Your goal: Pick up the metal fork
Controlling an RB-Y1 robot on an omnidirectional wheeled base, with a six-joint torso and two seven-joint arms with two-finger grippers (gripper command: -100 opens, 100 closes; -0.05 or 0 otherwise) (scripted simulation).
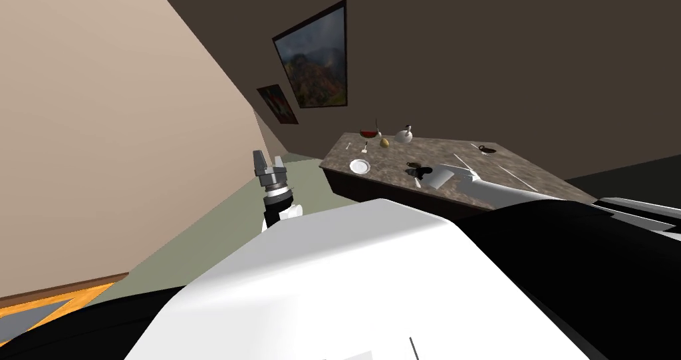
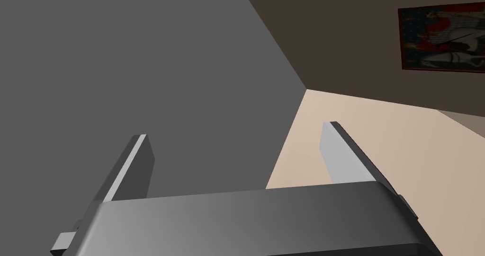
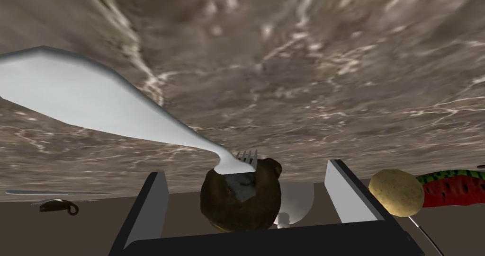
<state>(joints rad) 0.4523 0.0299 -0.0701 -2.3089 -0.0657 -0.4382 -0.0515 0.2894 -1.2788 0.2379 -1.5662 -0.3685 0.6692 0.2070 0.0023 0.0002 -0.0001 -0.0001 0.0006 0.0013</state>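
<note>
Right gripper (image 3: pixel 245 169) fingers (image 3: pixel 150 206) spread, fork (image 3: pixel 94 97) tines between them.

Uneven light, bright on one wall and my white body, dim on the other walls; strong wide-lens slant in head view.

The surface (image 3: pixel 331 54) looks like polished stone, brown with pale veins; the fork (image 3: pixel 142 120) is smooth and pale grey, with a soft metallic sheen; the rounded brown lump (image 3: pixel 241 206) looks matt and faintly mottled; the tan ball (image 3: pixel 396 192) is rough and speckled; the right gripper (image 3: pixel 246 168) has flat, matt grey jaws.
</note>
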